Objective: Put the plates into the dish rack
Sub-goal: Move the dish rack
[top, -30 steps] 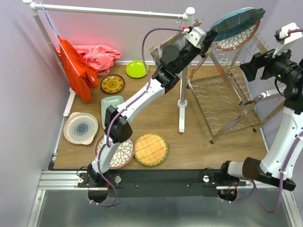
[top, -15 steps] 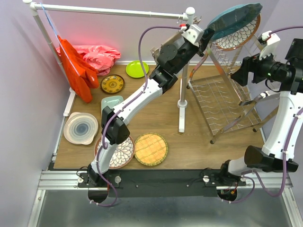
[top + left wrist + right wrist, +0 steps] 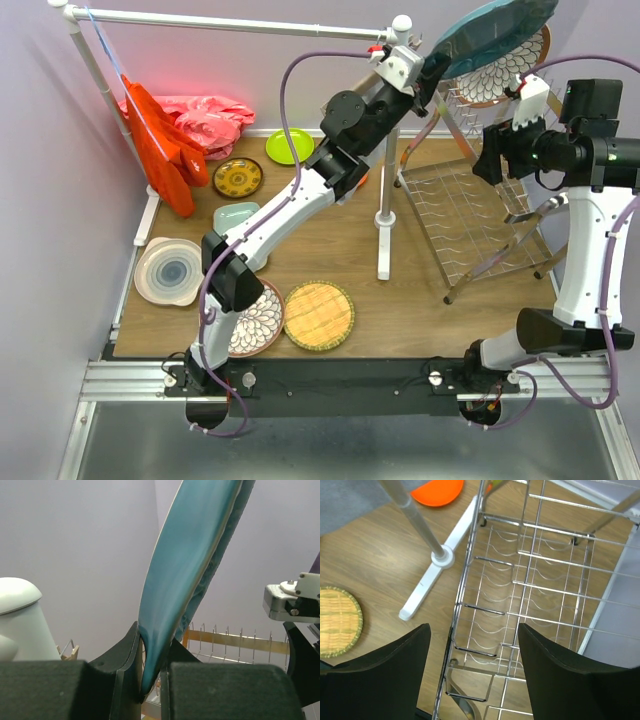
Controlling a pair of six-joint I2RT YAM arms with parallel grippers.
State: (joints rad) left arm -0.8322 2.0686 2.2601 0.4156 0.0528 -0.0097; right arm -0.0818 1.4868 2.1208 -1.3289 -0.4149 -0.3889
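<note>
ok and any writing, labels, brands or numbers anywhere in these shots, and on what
None. No word, label, brand or number can be read in any view.
The teal plate shows no marking, the dish rack is bare wire, and the yellow-brown patterned plate carries only a pattern, no lettering.

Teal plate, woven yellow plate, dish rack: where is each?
teal plate (image 3: 185,570), left wrist view, glazed face at mid-height.
woven yellow plate (image 3: 318,315), top external view, centre of the weave.
dish rack (image 3: 470,215), top external view, lower wire shelf.
</note>
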